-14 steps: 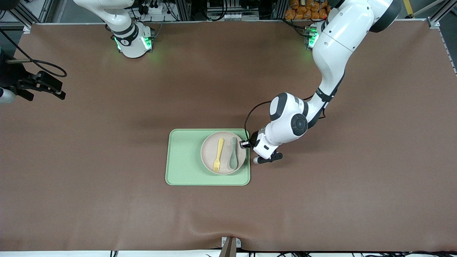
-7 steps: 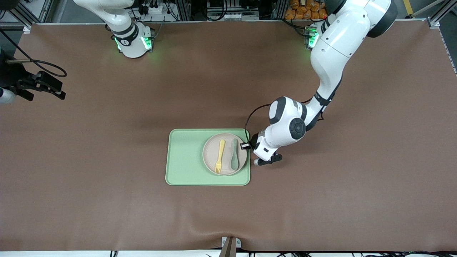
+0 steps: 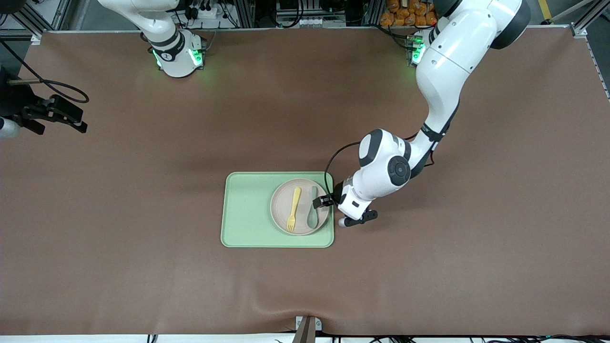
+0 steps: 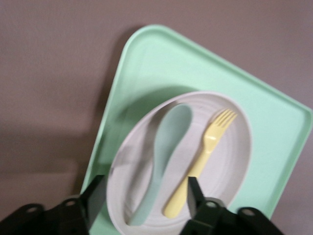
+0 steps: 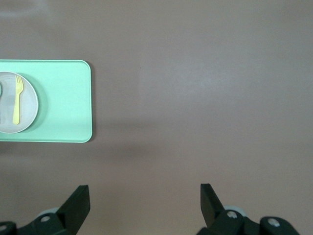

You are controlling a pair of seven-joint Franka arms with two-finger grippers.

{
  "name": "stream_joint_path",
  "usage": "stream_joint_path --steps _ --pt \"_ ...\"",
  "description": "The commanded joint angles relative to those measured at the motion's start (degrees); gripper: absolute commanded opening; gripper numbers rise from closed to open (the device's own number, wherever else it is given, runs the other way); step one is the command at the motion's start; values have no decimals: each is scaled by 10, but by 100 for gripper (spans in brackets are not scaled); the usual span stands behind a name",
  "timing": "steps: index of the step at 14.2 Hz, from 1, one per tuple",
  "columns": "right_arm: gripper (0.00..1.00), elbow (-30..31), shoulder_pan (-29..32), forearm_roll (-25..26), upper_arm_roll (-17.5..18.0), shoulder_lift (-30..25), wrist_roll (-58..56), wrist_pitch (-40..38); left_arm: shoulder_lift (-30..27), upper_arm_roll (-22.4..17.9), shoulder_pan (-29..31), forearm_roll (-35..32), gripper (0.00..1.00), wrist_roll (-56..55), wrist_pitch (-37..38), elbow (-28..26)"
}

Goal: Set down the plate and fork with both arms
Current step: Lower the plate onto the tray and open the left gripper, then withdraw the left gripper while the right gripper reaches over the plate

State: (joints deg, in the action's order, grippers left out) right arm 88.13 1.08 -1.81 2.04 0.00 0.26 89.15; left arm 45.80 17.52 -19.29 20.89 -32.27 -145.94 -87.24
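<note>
From the front, the plate sits on the green tray, carrying the fork and spoon. The left gripper, at its rim, is largely hidden by the wrist.

Left wrist: its fingers spread wide around the plate's edge, bases cut off.

Right wrist: the right gripper waits open and empty over bare table.

The plate sits on the tray holding the fork beside a spoon, with the left gripper at its rim.
</note>
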Motion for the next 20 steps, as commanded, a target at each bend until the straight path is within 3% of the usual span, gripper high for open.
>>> stream_joint_path --steps 1,4,6,8,12,17,20 --pt "100 -2 4 -5 2 4 -9 -3 -58 -11 13 -19 100 -25 63 -5" --pt "100 -4 -15 -13 5 11 -2 3 -132 -20 52 -27 100 -26 157 -8" --pt "100 -9 -27 -57 5 26 10 6 -176 -21 89 -28 100 -24 227 -10" --pt "100 -22 -40 -106 9 60 51 13 -225 -24 119 -91 100 -20 284 -13" --pt "100 -159 -144 -100 16 201 192 43 -300 -24 166 -189 100 18 409 -9" --pt "100 -227 -259 -63 13 322 312 141 -359 -21 261 -193 100 141 524 -8" --pt "100 -271 -340 1 10 411 425 220 -380 -24 287 -214 100 205 530 -12"
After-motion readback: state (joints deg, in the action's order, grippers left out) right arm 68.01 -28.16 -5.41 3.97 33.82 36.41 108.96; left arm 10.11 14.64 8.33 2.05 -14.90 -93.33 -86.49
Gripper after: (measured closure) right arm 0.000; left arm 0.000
